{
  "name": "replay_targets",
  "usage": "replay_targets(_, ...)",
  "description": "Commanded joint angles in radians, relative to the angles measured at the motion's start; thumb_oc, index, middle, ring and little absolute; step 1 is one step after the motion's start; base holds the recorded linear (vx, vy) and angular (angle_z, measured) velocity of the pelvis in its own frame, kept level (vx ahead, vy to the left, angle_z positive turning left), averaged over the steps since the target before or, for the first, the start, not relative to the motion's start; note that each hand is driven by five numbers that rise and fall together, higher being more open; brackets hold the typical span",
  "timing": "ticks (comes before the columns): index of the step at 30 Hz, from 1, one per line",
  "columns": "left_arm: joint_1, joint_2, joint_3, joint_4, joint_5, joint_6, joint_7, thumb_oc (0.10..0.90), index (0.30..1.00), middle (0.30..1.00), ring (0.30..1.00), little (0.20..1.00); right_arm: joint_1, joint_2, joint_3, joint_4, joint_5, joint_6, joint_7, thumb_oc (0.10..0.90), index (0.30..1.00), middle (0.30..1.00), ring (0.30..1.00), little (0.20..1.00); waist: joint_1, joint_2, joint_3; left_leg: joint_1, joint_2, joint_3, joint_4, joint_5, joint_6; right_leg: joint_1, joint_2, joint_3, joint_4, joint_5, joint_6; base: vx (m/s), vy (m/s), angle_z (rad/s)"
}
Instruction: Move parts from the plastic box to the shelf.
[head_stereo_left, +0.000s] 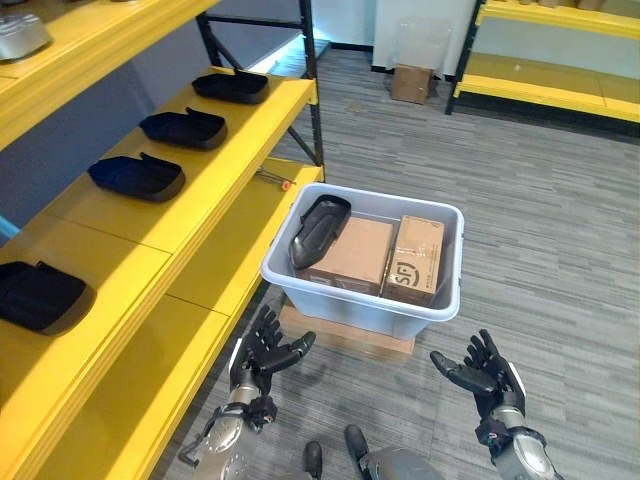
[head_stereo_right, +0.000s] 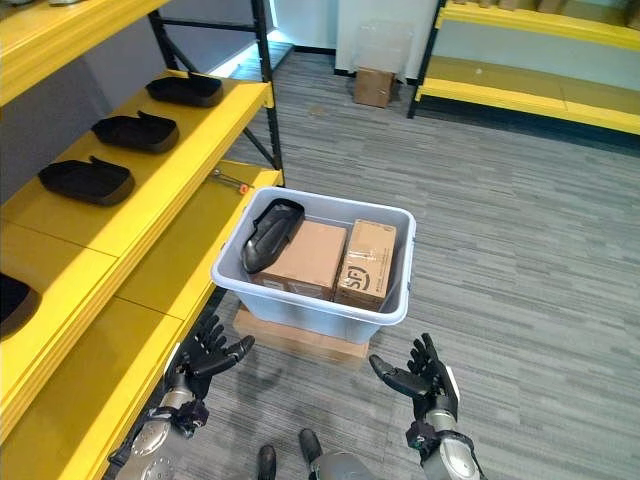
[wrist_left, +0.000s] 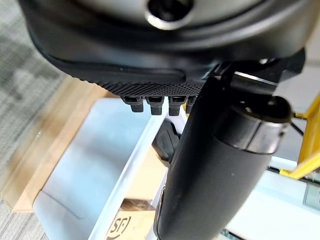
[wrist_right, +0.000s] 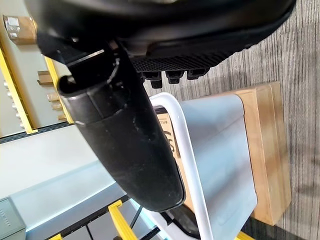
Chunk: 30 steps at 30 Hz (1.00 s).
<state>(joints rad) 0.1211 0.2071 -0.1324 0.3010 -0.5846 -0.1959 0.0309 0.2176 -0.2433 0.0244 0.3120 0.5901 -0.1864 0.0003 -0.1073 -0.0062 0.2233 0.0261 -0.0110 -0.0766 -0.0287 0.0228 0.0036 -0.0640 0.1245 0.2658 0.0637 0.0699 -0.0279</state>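
A pale plastic box (head_stereo_left: 355, 300) stands on a low wooden base on the carpet. Inside it a black moulded part (head_stereo_left: 318, 230) leans against the left wall, beside two cardboard cartons (head_stereo_left: 385, 256). Three similar black parts (head_stereo_left: 137, 176) lie in a row on the yellow shelf (head_stereo_left: 200, 190) to the left, and another (head_stereo_left: 40, 295) lies nearer. My left hand (head_stereo_left: 262, 355) hovers open below the box's near left corner. My right hand (head_stereo_left: 482, 370) is open below its near right corner. Both hold nothing. The box wall (wrist_left: 100, 175) shows past the left thumb, and the box rim (wrist_right: 187, 150) past the right thumb.
The wooden base (head_stereo_left: 345, 338) sticks out under the box. A lower yellow shelf board (head_stereo_left: 130, 400) runs beside my left arm. A small red-tipped tool (head_stereo_left: 275, 181) lies on the lower shelf. A cardboard carton (head_stereo_left: 411, 83) and another yellow rack (head_stereo_left: 545, 60) stand far back.
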Motion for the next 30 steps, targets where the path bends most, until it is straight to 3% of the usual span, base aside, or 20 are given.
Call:
replay_targets(1,0.062,0.045,0.03,-0.096,-0.012,-0.084,-0.006,0.9,1.0,1.0,1.0,1.0,-0.028,0.004,0.029,-0.107,0.003,-0.069,0.022,0.9,1.0,1.0,1.0,1.0,0.012,-0.029,-0.13,-0.039,-0.009,0.037,-0.038,0.028,0.032,0.09,-0.112,0.052,-0.01,-0.073,0.139,0.05,0.134,-0.36)
replay_targets(10,0.057,0.048,0.027,-0.094,-0.006,-0.08,0.009,0.9,1.0,1.0,1.0,1.0,-0.034,0.028,0.043,-0.109,0.018,-0.064,0.009,0.9,1.0,1.0,1.0,1.0,-0.011,-0.034,-0.134,0.001,-0.029,0.089,-0.052,-0.006,0.06,0.06,-0.123,0.09,0.052,-0.076,0.178,0.02,0.127,-0.21)
replay_targets(17,0.046,0.063,0.012,-0.103,-0.001,-0.074,0.015,0.9,1.0,1.0,1.0,1.0,-0.035,0.03,0.05,-0.113,0.027,-0.063,0.007,0.9,1.0,1.0,1.0,1.0,-0.019,-0.045,-0.105,0.012,-0.037,0.104,-0.035,-0.031,0.077,0.006,-0.109,0.073,0.165,-0.072,0.194,0.02,0.096,-0.13)
replay_targets(18,0.04,0.067,0.006,-0.102,0.006,-0.069,0.019,0.9,1.0,1.0,1.0,1.0,-0.03,0.032,0.053,-0.117,0.027,-0.063,0.008,0.9,1.0,1.0,1.0,1.0,-0.018,-0.059,-0.079,0.03,-0.032,0.121,-0.032,-0.042,0.079,-0.056,-0.101,0.004,0.253,-0.003,0.217,0.02,0.036,-0.14)
replay_targets(19,0.04,0.067,0.006,-0.101,0.006,-0.069,0.019,0.9,1.0,1.0,1.0,1.0,-0.03,0.033,0.053,-0.118,0.027,-0.063,0.008,0.9,1.0,1.0,1.0,1.0,-0.018,-0.059,-0.079,0.03,-0.032,0.121,-0.032,-0.043,0.078,-0.057,-0.101,0.004,0.255,-0.004,0.217,0.04,0.085,-0.21)
replay_targets(21,0.054,0.074,0.012,-0.114,0.002,-0.07,0.028,0.9,1.0,1.0,1.0,1.0,-0.023,0.029,0.054,-0.125,0.012,-0.064,-0.003,0.9,1.0,1.0,1.0,1.0,0.003,-0.065,-0.051,0.076,-0.032,0.162,-0.048,-0.064,0.078,-0.117,-0.171,-0.235,0.277,0.039,0.209,0.05,0.09,-0.53)
replay_targets(22,0.054,0.074,0.012,-0.114,0.002,-0.07,0.028,0.9,1.0,1.0,1.0,1.0,-0.023,0.029,0.054,-0.125,0.012,-0.064,-0.003,0.9,1.0,1.0,1.0,1.0,0.003,-0.065,-0.052,0.076,-0.032,0.162,-0.048,-0.064,0.078,-0.117,-0.171,-0.235,0.276,0.039,0.209,0.08,0.073,-0.83)
replay_targets(24,0.054,0.075,0.015,-0.109,-0.002,-0.062,0.02,0.9,1.0,1.0,1.0,1.0,-0.034,0.029,0.057,-0.113,0.002,-0.066,-0.006,0.9,1.0,1.0,1.0,1.0,0.012,-0.068,-0.05,0.101,-0.027,0.218,-0.059,-0.094,0.066,-0.156,-0.223,-0.435,0.147,0.049,0.177,0.14,0.014,-0.78)
replay_targets(26,0.054,0.075,0.014,-0.109,0.0,-0.06,0.018,0.9,1.0,1.0,1.0,1.0,-0.036,0.026,0.064,-0.102,0.003,-0.065,-0.004,0.9,1.0,1.0,1.0,1.0,0.01,-0.075,-0.046,0.118,-0.035,0.228,-0.059,-0.108,0.062,-0.181,-0.228,-0.491,0.061,0.097,0.184,0.17,-0.034,-0.76)
replay_targets(28,0.054,0.073,0.012,-0.112,0.007,-0.055,0.012,0.9,1.0,1.0,1.0,1.0,-0.034,0.024,0.076,-0.103,-0.001,-0.066,-0.011,0.9,1.0,1.0,1.0,1.0,0.018,-0.078,-0.042,0.15,-0.036,0.253,-0.059,-0.13,0.05,-0.169,-0.269,-0.605,-0.007,0.133,0.196,0.26,-0.086,-0.5)
replay_targets(30,0.048,0.059,-0.001,-0.103,0.009,-0.055,0.01,0.9,1.0,1.0,1.0,1.0,-0.027,0.024,0.073,-0.109,0.002,-0.07,-0.016,0.9,1.0,1.0,1.0,1.0,0.018,-0.073,-0.049,0.178,-0.035,0.252,-0.059,-0.158,0.042,-0.142,-0.269,-0.606,-0.035,0.116,0.188,0.3,-0.1,-0.31)
